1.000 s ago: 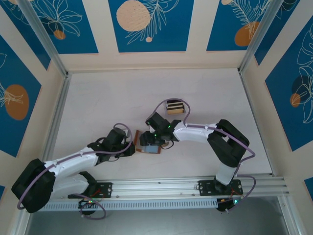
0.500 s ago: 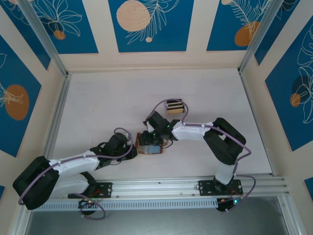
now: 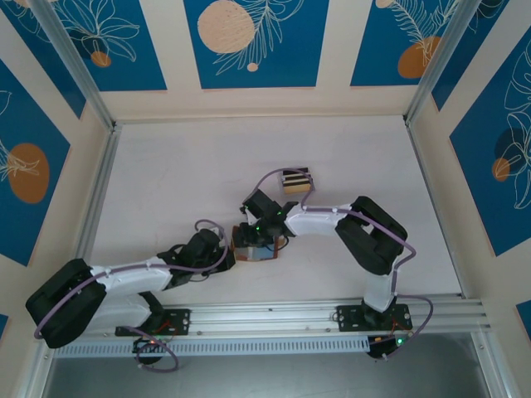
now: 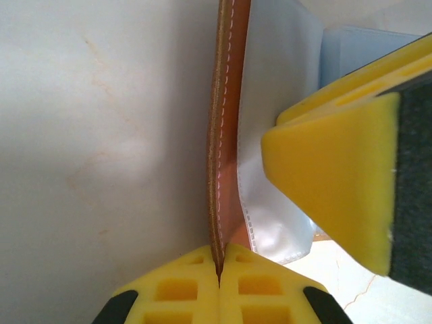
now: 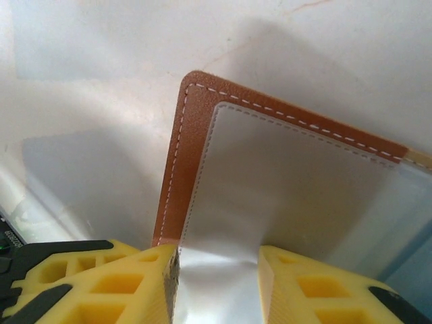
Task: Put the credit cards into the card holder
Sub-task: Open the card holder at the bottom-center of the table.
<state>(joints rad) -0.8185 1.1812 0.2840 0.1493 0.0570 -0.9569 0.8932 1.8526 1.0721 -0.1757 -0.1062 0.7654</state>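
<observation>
The brown leather card holder (image 3: 239, 245) lies open at the table's middle, and its clear plastic sleeve (image 5: 283, 182) is folded up. My left gripper (image 4: 219, 260) is shut on the holder's stitched edge (image 4: 228, 101) and sits at its left side (image 3: 227, 252). My right gripper (image 5: 217, 263) comes from the right (image 3: 257, 239), its jaws still part open over the sleeve with nothing gripped between the pads. One right finger (image 4: 337, 175) stands against the sleeve. A pale blue-grey credit card (image 3: 260, 252) lies under the sleeve's far side (image 4: 358, 47). More credit cards, black and tan, stand in a tray (image 3: 295, 181).
The clear tray sits just behind the right forearm (image 3: 319, 220), under the arm's looping cable. An aluminium rail (image 3: 274, 315) runs along the near edge. Patterned walls close in the table on three sides, with open white tabletop (image 3: 182, 166) to the left and back.
The right jaws have narrowed over the sleeve. The left arm has lowered and stretched flatter while holding the holder's edge. The right arm has shifted slightly left.
</observation>
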